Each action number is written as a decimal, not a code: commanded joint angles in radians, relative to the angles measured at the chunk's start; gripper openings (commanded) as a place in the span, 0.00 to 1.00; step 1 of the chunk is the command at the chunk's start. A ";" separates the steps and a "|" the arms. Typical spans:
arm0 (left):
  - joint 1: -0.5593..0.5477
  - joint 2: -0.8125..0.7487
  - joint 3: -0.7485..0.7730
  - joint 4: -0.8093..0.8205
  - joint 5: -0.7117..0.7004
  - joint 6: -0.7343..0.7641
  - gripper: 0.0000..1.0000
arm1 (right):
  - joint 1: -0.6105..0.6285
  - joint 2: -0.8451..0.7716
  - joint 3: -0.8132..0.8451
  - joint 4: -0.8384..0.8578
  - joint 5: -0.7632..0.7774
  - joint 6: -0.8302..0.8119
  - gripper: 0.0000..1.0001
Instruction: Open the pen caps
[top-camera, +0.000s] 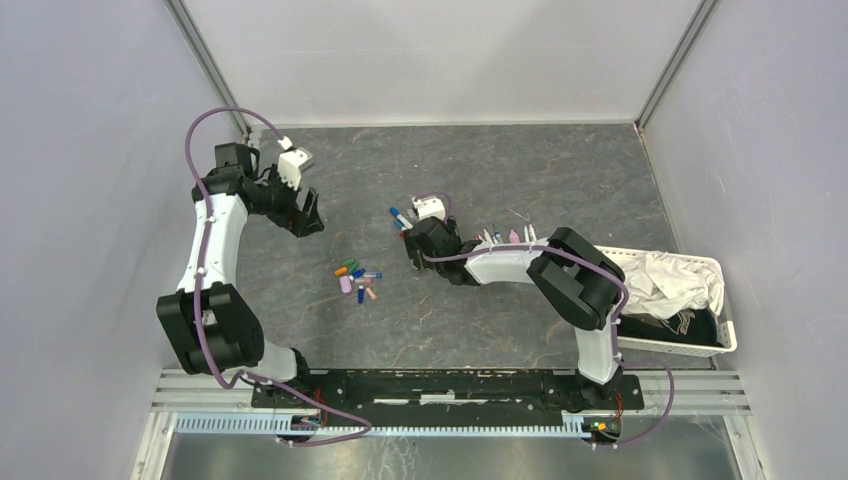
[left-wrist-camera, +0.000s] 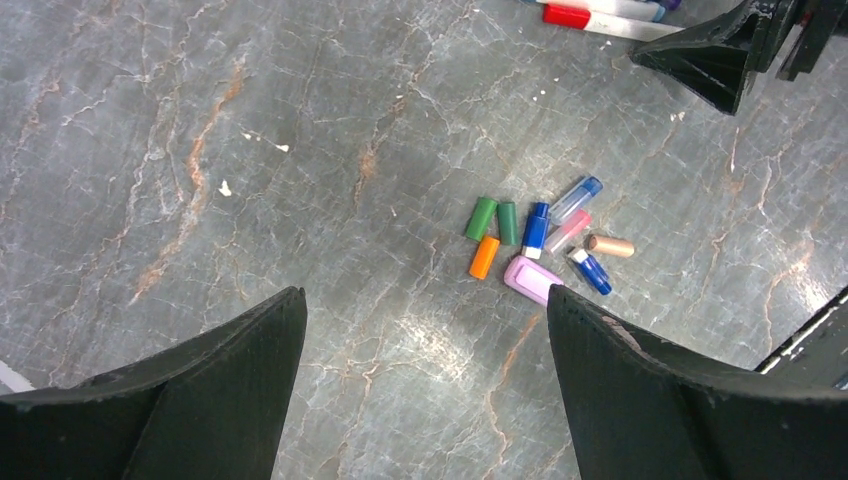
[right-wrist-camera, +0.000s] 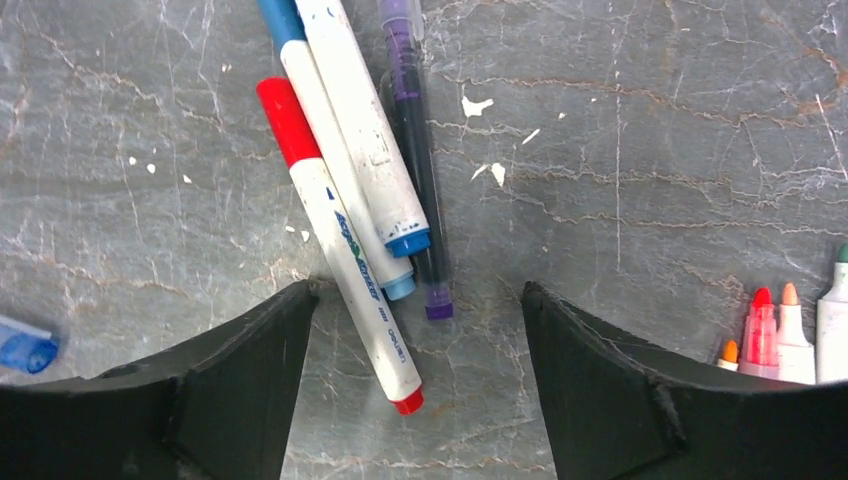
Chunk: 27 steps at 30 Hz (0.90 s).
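Observation:
Several loose pen caps (left-wrist-camera: 540, 240), green, orange, blue, pink, tan and a wider lilac one, lie in a cluster on the table, also seen in the top view (top-camera: 355, 278). My left gripper (left-wrist-camera: 425, 300) is open and empty, hovering short of the cluster (top-camera: 308, 220). My right gripper (right-wrist-camera: 417, 298) is open over a bunch of capped pens: a red-capped pen (right-wrist-camera: 345, 250), two blue ones (right-wrist-camera: 365, 150) and a purple one (right-wrist-camera: 412, 150). The red pen's lower end lies between the fingers, ungripped. Uncapped pens (right-wrist-camera: 790, 335) lie to the right (top-camera: 505, 237).
A white basket (top-camera: 725, 340) with a white cloth (top-camera: 670, 280) stands at the right edge of the table. The cluster of caps lies left of the right gripper. Grey walls close in the table at the left, back and right.

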 joint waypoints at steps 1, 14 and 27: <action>0.000 -0.030 0.029 -0.041 0.044 0.059 0.94 | -0.027 -0.079 0.021 -0.044 -0.114 -0.085 0.83; -0.019 -0.035 0.033 -0.049 0.066 0.049 0.94 | -0.171 0.200 0.507 -0.266 -0.488 -0.221 0.66; -0.030 -0.023 0.032 -0.054 0.082 0.055 0.93 | -0.213 0.257 0.494 -0.245 -0.397 -0.184 0.33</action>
